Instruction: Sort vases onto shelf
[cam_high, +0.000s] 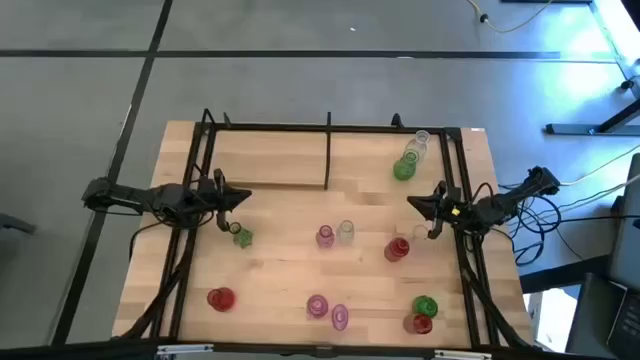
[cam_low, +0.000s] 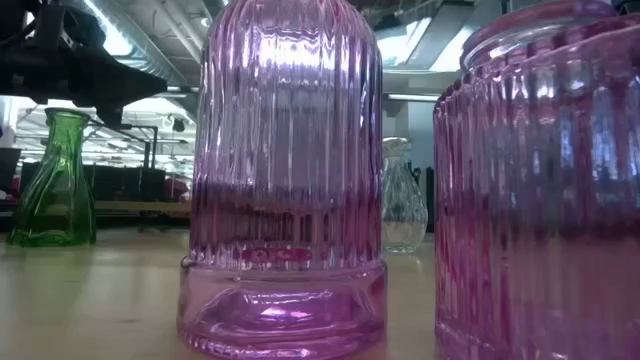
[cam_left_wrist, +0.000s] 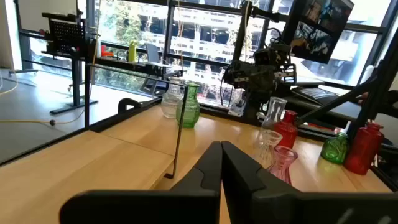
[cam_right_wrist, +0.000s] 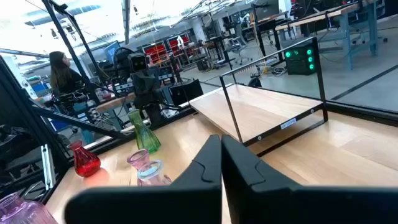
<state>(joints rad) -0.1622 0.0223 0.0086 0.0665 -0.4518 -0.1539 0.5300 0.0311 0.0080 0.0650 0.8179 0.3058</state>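
The shelf, a light board edged with black rods, lies along the table's far side. A green vase and a clear vase stand by its right end. Other vases stand upright on the near half of the table: green, pink, clear, red, red, pink and more. My left gripper hovers shut by the shelf's left near corner. My right gripper hovers shut at the right, facing it. Neither holds anything.
Black frame rails run along the table's left and right sides. In the low view a pink vase fills the middle and another the right. A person sits in the room beyond the table.
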